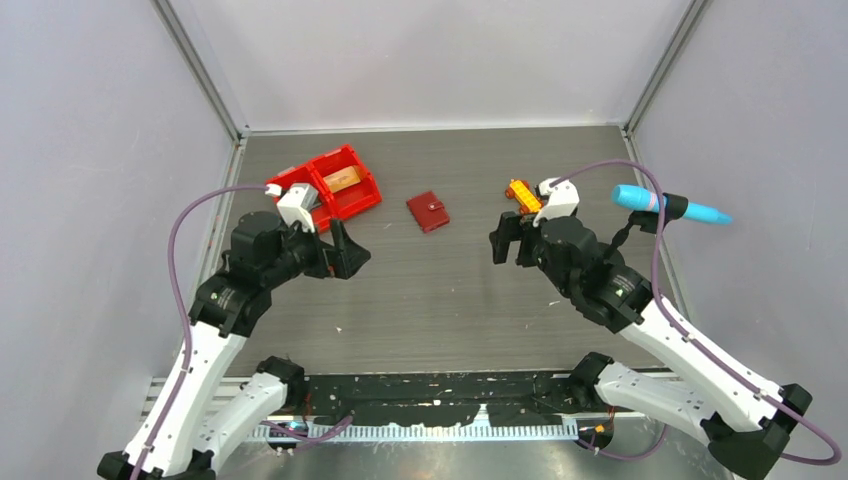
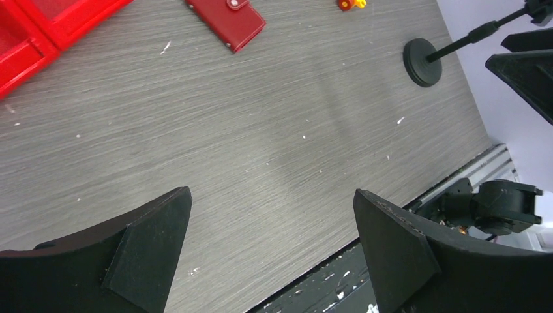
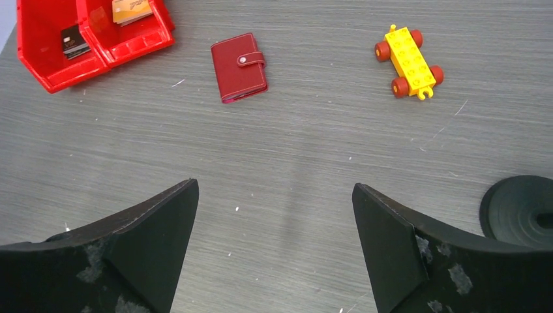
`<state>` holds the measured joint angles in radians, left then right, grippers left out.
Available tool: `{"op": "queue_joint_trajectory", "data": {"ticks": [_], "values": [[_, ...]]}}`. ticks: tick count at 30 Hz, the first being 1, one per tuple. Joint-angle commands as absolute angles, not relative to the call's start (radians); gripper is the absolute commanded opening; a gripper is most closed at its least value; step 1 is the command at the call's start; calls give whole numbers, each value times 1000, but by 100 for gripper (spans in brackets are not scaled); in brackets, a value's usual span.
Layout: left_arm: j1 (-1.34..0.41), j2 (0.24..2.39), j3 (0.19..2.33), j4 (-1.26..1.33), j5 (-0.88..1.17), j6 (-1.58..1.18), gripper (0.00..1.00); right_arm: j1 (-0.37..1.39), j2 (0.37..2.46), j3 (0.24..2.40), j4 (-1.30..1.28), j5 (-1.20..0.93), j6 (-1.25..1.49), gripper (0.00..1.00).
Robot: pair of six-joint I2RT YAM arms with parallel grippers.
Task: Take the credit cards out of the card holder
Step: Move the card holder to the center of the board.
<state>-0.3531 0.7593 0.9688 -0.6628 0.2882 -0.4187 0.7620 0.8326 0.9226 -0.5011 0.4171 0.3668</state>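
The card holder point(image 1: 428, 211), a small dark red wallet, lies closed on the table with its snap tab fastened. It also shows in the left wrist view point(image 2: 228, 23) and the right wrist view point(image 3: 239, 67). An orange-yellow card point(image 3: 132, 10) lies in one compartment of the red bin, and a dark card point(image 3: 75, 40) lies in the other. Any cards inside the wallet are hidden. My left gripper point(image 1: 347, 256) point(image 2: 271, 191) is open and empty, near and left of the wallet. My right gripper point(image 1: 508, 245) point(image 3: 274, 184) is open and empty, near and right of it.
A bright red two-compartment bin point(image 1: 358, 205) point(image 3: 39, 72) stands at the back left. A yellow toy vehicle with red wheels point(image 1: 523, 195) point(image 3: 409, 60) sits behind the right gripper. A blue-tipped tool point(image 1: 670, 205) on a black stand point(image 2: 422, 62) is at the right edge.
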Motion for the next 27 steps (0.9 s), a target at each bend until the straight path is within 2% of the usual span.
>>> {"op": "queue_joint_trajectory", "data": {"ticks": [1, 4, 5, 8, 11, 16, 19, 22, 27], "values": [[-354, 706, 946, -730, 197, -388, 99, 765, 883, 982, -411, 477, 303, 97], [-373, 674, 919, -747, 151, -374, 99, 765, 936, 946, -311, 525, 196, 98], [-381, 668, 917, -750, 149, -371, 99, 765, 954, 940, -254, 522, 108, 92], [-408, 658, 917, -757, 117, -357, 99, 765, 1080, 944, -170, 582, -59, 84], [-432, 645, 932, -780, 61, -350, 99, 755, 1235, 1033, -141, 721, -235, 84], [-474, 613, 920, -784, 24, -342, 99, 691, 1539, 1206, -222, 772, -377, 76], [-494, 603, 920, -787, 8, -338, 99, 673, 1645, 1295, -250, 669, -371, 74], [-503, 601, 928, -797, -35, -336, 99, 670, 1716, 1422, -374, 497, -231, 69], [-511, 596, 932, -803, -58, -333, 98, 667, 1828, 1550, -400, 313, -25, 65]]}}
